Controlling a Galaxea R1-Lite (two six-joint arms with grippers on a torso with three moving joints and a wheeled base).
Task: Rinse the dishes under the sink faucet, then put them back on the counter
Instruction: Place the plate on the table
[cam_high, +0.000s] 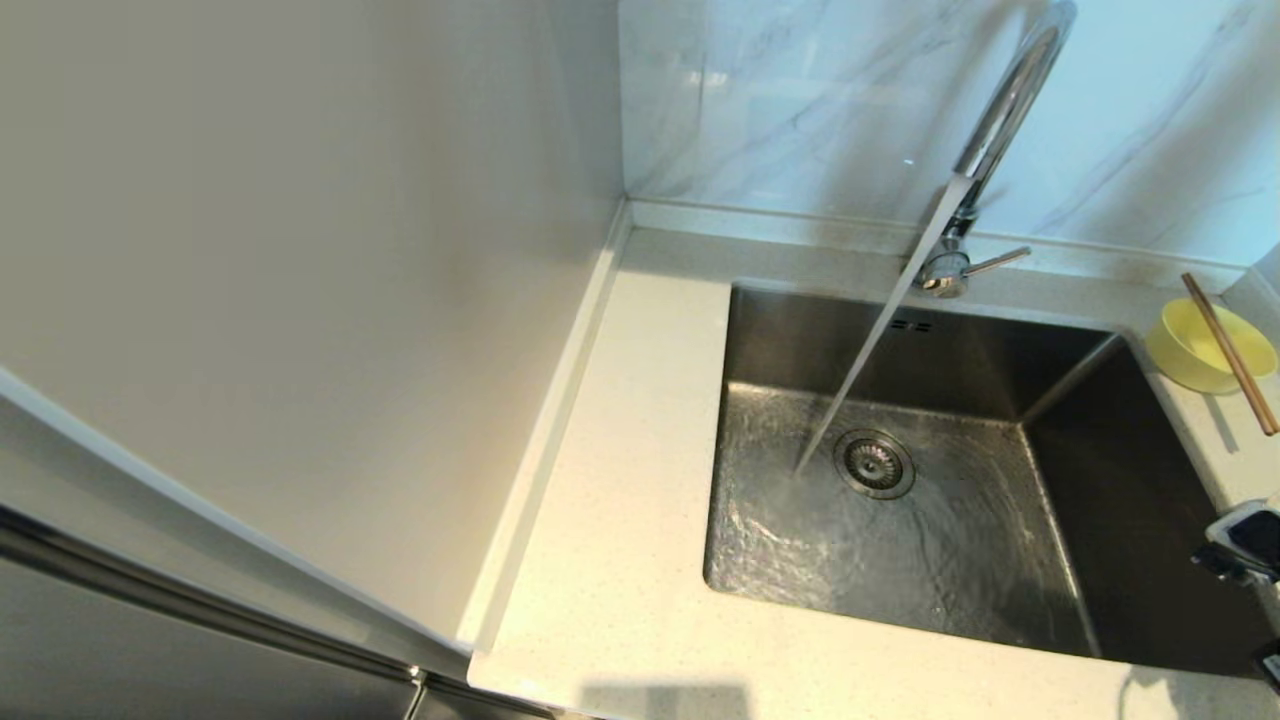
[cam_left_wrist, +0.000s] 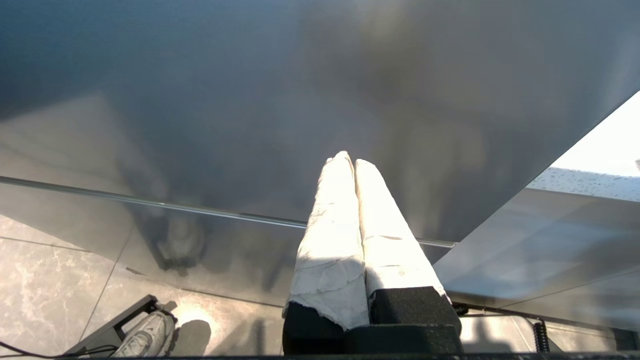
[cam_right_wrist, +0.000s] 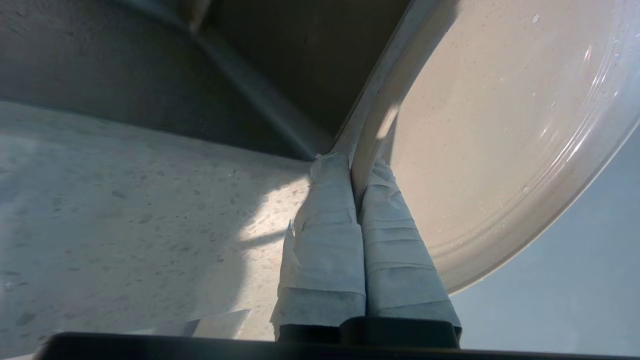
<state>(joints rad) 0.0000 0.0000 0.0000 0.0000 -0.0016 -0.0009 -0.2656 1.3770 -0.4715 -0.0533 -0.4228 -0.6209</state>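
My right gripper (cam_right_wrist: 352, 162) is shut on the rim of the white plate (cam_right_wrist: 500, 125), which carries water drops and is held over the speckled counter (cam_right_wrist: 125, 210) by the sink's corner. In the head view only a bit of that arm (cam_high: 1240, 545) shows at the right edge, and the plate is out of view there. The pale-yellow bowl (cam_high: 1185, 350) stands on the counter right of the sink (cam_high: 900, 560), with the brown chopsticks (cam_high: 1230, 352) laid across it. The chrome faucet (cam_high: 1000, 110) pours a stream of water (cam_high: 870, 350) beside the drain (cam_high: 874, 463). My left gripper (cam_left_wrist: 350, 159) is shut and empty.
The counter (cam_high: 620, 480) runs left of and in front of the sink, bounded by a raised rim and a beige wall panel (cam_high: 300, 250). The faucet's side lever (cam_high: 995, 262) points right. The left wrist view shows a grey cabinet front (cam_left_wrist: 250, 100) and a tiled floor (cam_left_wrist: 45, 280).
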